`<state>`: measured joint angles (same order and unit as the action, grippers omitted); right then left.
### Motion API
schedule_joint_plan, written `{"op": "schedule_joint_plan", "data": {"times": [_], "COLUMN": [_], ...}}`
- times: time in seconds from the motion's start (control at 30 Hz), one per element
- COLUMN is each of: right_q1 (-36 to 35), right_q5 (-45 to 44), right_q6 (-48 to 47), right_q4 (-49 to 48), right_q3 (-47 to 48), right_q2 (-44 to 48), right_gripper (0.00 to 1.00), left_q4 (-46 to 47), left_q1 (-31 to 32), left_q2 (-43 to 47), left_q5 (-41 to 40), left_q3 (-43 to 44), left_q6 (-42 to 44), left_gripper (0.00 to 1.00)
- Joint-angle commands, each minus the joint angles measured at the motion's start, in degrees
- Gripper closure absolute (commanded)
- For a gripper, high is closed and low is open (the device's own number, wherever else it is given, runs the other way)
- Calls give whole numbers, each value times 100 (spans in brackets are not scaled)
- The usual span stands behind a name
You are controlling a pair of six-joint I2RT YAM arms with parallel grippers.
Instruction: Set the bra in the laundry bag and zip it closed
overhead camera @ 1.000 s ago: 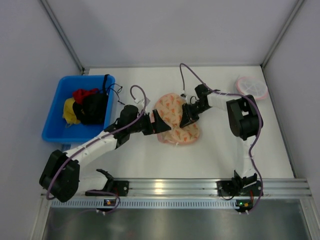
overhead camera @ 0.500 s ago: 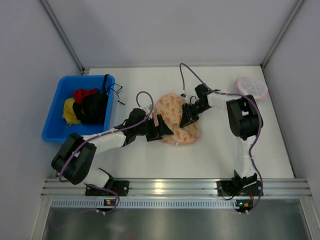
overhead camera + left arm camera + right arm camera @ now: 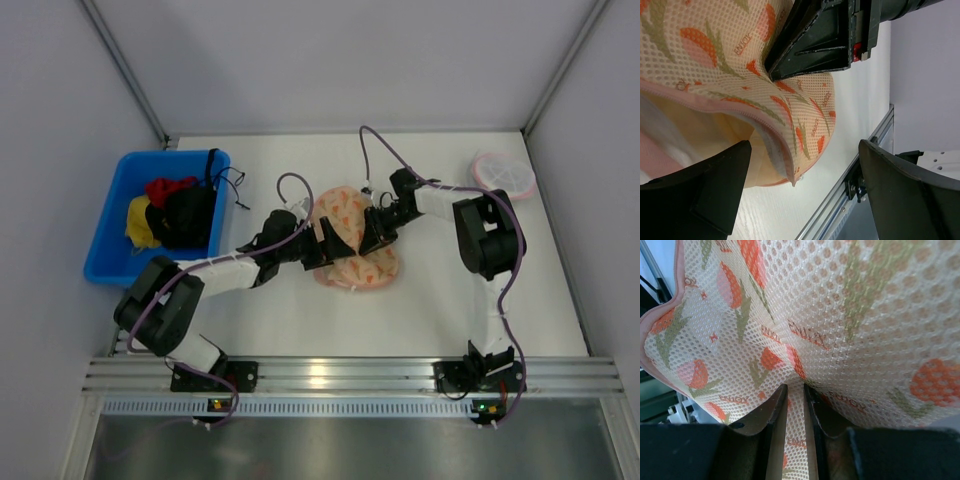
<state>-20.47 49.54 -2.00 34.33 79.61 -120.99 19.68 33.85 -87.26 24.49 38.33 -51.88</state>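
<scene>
The laundry bag (image 3: 352, 245), peach mesh with orange prints and a pink edge, lies at the table's middle. My right gripper (image 3: 376, 238) is shut on a pinched fold of its top layer (image 3: 795, 390) and holds that layer raised. My left gripper (image 3: 326, 243) is open at the bag's left edge, its fingers (image 3: 700, 195) wide apart on either side of the lifted pink-edged opening (image 3: 775, 150). The bra (image 3: 710, 135), smooth tan fabric, shows inside the bag under the raised mesh. The right gripper also shows in the left wrist view (image 3: 815, 45), clamped on the mesh.
A blue bin (image 3: 108, 235) at the left holds red, yellow and black clothes (image 3: 175, 212). A small round pink-rimmed white mesh item (image 3: 503, 172) lies at the back right. An aluminium rail (image 3: 350, 375) runs along the near edge. Grey walls enclose the table.
My left arm has folded in, its elbow swinging up and right, while its gripper moved right, up against the bag's left edge. The right arm has stayed put, still holding the mesh.
</scene>
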Motion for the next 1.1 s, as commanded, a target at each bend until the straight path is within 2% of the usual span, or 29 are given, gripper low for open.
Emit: {"op": "schedule_joint_plan", "data": {"times": [0.0, 0.17, 0.47, 0.87, 1.07], "right_q1": [-54, -54, -54, -62, -98], "right_q5": [82, 82, 109, 161, 214], "right_q6": [-187, -213, -257, -275, -248], "right_q4": [-75, -49, -40, -66, -75], "right_q3": [81, 81, 37, -69, -86], "right_q2": [49, 58, 128, 216, 216], "right_gripper": [80, 80, 80, 80, 80], "left_q4": [581, 537, -350, -457, -27], "left_q1": [34, 43, 43, 96, 210], "left_q2": [-124, -19, 544, -71, -466], "left_q5": [56, -6, -348, -515, -401], "left_q3": [201, 105, -36, 306, 439], "left_q6": [-94, -33, 204, 274, 187], "left_gripper": [6, 7, 6, 6, 6]}}
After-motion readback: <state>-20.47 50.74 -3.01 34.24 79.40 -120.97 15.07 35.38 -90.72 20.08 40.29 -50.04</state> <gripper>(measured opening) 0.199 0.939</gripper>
